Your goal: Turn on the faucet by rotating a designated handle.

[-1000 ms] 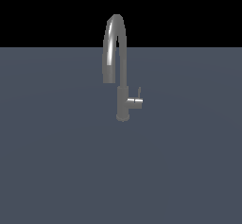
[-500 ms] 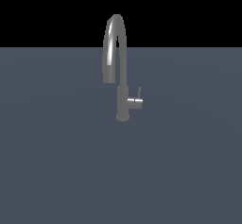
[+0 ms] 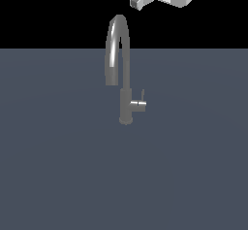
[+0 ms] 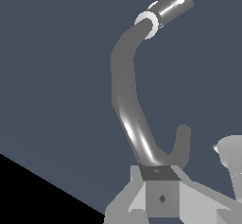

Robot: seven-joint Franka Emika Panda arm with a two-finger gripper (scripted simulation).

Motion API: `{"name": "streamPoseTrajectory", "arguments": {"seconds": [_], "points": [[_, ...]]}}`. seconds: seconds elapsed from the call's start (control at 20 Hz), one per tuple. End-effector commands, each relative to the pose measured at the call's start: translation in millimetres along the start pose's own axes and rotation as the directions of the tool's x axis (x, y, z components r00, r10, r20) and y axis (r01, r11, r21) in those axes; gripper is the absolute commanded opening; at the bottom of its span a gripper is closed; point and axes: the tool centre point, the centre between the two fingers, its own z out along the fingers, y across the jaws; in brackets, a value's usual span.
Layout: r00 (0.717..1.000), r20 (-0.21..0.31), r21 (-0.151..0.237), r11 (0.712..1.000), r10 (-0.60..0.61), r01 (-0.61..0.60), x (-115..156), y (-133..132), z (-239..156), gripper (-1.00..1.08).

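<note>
The faucet (image 3: 125, 64) is a glossy grey gooseneck tap standing upright on the flat grey surface, its arch at the top. From its darker base column the handle (image 3: 138, 105) sticks out toward the exterior view's right as a short stub with a thin lever pointing up. My gripper (image 3: 137, 1) hangs at the top edge, above the arch and slightly to its right, touching nothing. Its fingers look pressed together with nothing between them. In the wrist view the gripper (image 4: 161, 202) sits just over the faucet's arch (image 4: 137, 133), and the handle (image 4: 174, 5) lies far below.
A plain dark grey surface (image 3: 58, 166) stretches around the faucet, with black background behind it. A pale grey funnel-like shape (image 4: 231, 159) shows at the wrist view's edge; I cannot tell what it is.
The gripper has come into the exterior view at the top; it did not show in the earlier frames. The faucet and handle have not moved.
</note>
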Motion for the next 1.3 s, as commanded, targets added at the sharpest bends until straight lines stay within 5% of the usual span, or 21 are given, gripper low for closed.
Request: {"name": "streamPoseTrajectory", "arguments": {"seconds": [0.0, 0.3, 0.55, 0.9, 1.25], "points": [[0.998, 0.041, 0.049, 0.998, 0.046, -0.048, 19, 0, 1, -1.00], [0.976, 0.155, 0.162, 0.971, 0.152, -0.177, 68, 4, 9, -1.00], [0.935, 0.267, 0.250, 0.920, 0.234, -0.302, 110, 12, 20, -1.00], [0.837, 0.442, 0.345, 0.801, 0.322, -0.490, 170, 28, 48, -1.00], [0.727, 0.586, 0.386, 0.665, 0.358, -0.639, 214, 45, 81, -1.00]]}}
